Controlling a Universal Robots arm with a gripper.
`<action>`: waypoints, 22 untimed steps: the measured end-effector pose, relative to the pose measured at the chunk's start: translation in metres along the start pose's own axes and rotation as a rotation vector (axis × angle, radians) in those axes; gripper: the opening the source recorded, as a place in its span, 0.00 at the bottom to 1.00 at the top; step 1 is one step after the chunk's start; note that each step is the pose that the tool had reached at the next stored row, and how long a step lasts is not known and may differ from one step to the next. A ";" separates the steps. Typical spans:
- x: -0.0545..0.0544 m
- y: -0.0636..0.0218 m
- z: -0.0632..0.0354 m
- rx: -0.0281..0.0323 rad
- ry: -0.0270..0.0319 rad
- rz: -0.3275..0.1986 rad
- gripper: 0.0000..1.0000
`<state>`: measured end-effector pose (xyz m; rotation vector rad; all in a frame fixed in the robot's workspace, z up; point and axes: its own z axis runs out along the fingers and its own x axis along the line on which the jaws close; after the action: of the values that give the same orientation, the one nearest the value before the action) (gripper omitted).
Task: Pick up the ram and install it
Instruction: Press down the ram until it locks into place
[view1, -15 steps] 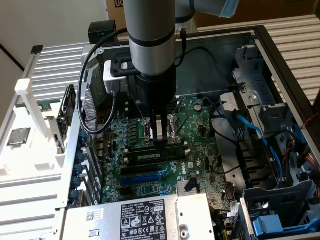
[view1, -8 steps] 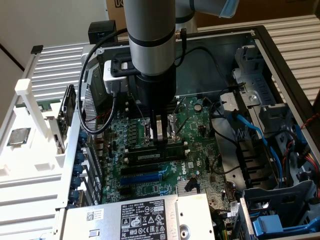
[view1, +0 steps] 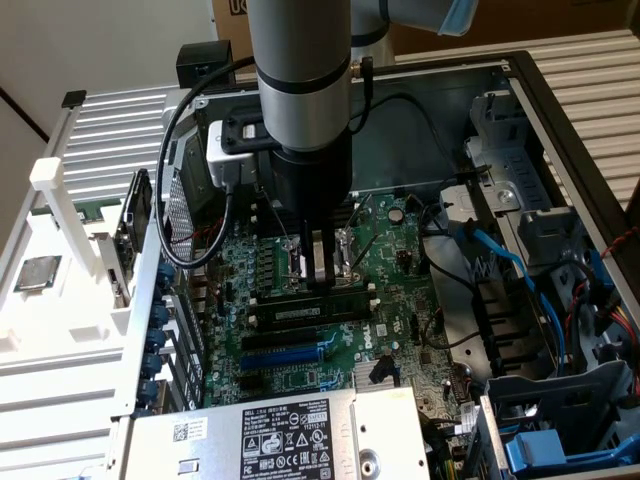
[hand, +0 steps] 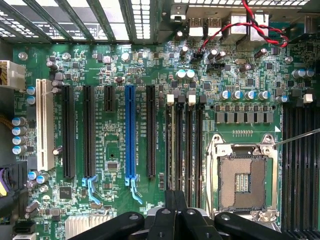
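Note:
The ram (view1: 290, 314) is a long dark stick with white labels. It stands on edge in a black memory slot on the green motherboard (view1: 300, 380), inside the open computer case. My gripper (view1: 320, 280) hangs straight down over it, fingers pressed together, with the tips at the ram's upper edge near its middle. In the wrist view the shut fingers (hand: 175, 205) sit over the row of black memory slots (hand: 198, 145) beside the empty processor socket (hand: 243, 182). Nothing shows between the fingers.
A white rack at the exterior view's left holds a square silver processor chip (view1: 38, 272) and an upright dark card (view1: 135, 225). The power supply (view1: 290, 435) lies near the front. Blue cables (view1: 505, 265) and drive cages fill the exterior view's right. Black and blue expansion slots (hand: 130, 132) lie beside the memory slots.

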<state>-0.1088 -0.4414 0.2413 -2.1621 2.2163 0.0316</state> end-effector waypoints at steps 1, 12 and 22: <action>0.000 0.0000 0.0000 0.0001 0.0000 0.000 0.10; -0.001 0.0029 0.0001 0.0015 0.0000 0.000 0.10; -0.001 0.0032 0.0002 0.0015 0.0000 0.000 0.10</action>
<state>-0.1119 -0.4402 0.2412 -2.1614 2.2155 0.0300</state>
